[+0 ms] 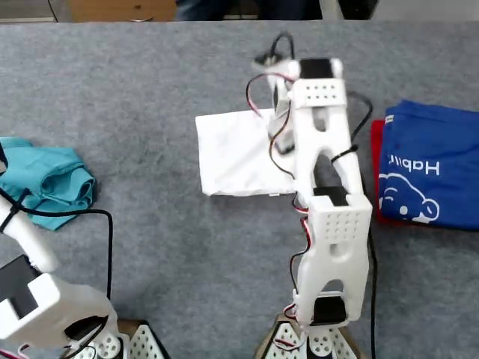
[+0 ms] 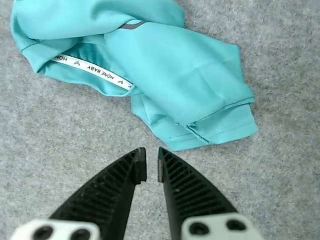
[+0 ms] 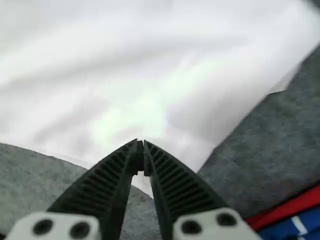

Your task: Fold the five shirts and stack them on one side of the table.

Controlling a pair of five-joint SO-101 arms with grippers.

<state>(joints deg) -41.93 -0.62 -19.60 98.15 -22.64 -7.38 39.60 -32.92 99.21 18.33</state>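
Observation:
A folded white shirt [image 1: 236, 153] lies flat mid-table. My right gripper [image 3: 140, 159] is shut with its tips pinched at the edge of that white shirt [image 3: 150, 75], and the right arm [image 1: 322, 142] stretches over the shirt's right side. A crumpled teal shirt [image 1: 49, 183] lies at the left. My left gripper [image 2: 151, 166] hovers over the bare table just short of the teal shirt [image 2: 165, 70]; its fingers are nearly together, with nothing between them. At the right, a folded blue shirt [image 1: 430, 164] rests on a red shirt [image 1: 376, 161].
Grey felt [image 1: 150, 269] covers the table. The left arm's base and black cable [image 1: 105, 247] occupy the near left corner. The right arm's base [image 1: 322, 329] stands at the near edge. Open felt lies between the teal and white shirts.

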